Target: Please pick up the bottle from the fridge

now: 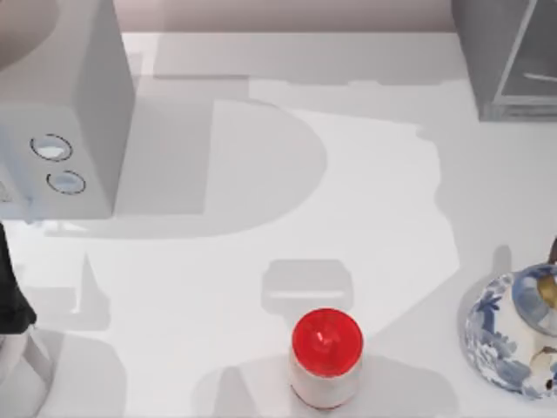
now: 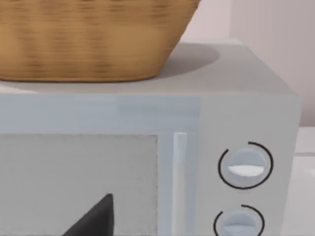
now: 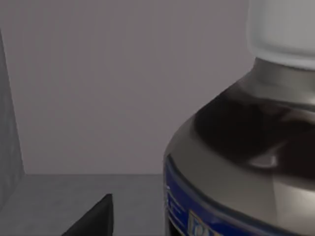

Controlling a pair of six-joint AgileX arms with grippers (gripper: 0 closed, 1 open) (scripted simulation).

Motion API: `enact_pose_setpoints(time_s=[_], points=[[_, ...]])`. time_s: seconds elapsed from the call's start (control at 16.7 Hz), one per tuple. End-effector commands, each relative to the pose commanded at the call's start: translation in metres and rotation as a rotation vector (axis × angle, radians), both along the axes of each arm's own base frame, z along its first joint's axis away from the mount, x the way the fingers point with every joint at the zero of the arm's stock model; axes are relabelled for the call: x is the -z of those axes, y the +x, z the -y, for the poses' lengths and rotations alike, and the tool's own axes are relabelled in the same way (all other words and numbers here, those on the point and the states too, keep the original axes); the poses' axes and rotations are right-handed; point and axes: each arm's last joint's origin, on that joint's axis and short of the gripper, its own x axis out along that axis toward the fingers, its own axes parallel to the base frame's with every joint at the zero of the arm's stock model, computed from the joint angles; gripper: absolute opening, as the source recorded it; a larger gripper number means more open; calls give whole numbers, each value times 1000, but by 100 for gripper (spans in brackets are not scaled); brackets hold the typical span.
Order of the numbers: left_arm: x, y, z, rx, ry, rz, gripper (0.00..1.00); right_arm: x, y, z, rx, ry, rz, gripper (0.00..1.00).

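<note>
Standing close to the right wrist camera is the bottle [image 3: 246,147], dark and glossy, with a pale cap and a blue label band low on its body. It sits inside the fridge [image 1: 505,61], against a plain grey back wall and on a grey floor. From above, the fridge is a dark grey box with a pale-framed clear door panel at the bench's [image 1: 348,218] far right corner. A dark finger tip [image 3: 93,219] of the right arm shows near the bottle, apart from it; how wide those fingers stand cannot be told. At the far left of the bench is a lighter grey box [image 1: 65,104] with two round dials [image 2: 245,164]. The left wrist camera faces its front, with a wicker basket [image 2: 88,39] on top. A dark left finger tip [image 2: 93,219] shows; how far open cannot be told. Near the front edge stand a red-topped white canister [image 1: 326,357] and, at right, a blue-and-white teapot [image 1: 513,335].
</note>
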Motion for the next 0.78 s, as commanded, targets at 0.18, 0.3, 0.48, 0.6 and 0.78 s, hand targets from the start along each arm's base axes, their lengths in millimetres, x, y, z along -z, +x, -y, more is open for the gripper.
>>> enact_pose_setpoints(time_s=[0.18,0.3,0.48,0.6,0.78], points=[[0,0,0,0,0,0,100,0,0,0,0,0,0,85],[0,0,0,0,0,0,100,0,0,0,0,0,0,70],[0,0,0,0,0,0,100,0,0,0,0,0,0,47],[0,0,0,0,0,0,100,0,0,0,0,0,0,32],[0,0,0,0,0,0,100,0,0,0,0,0,0,10]])
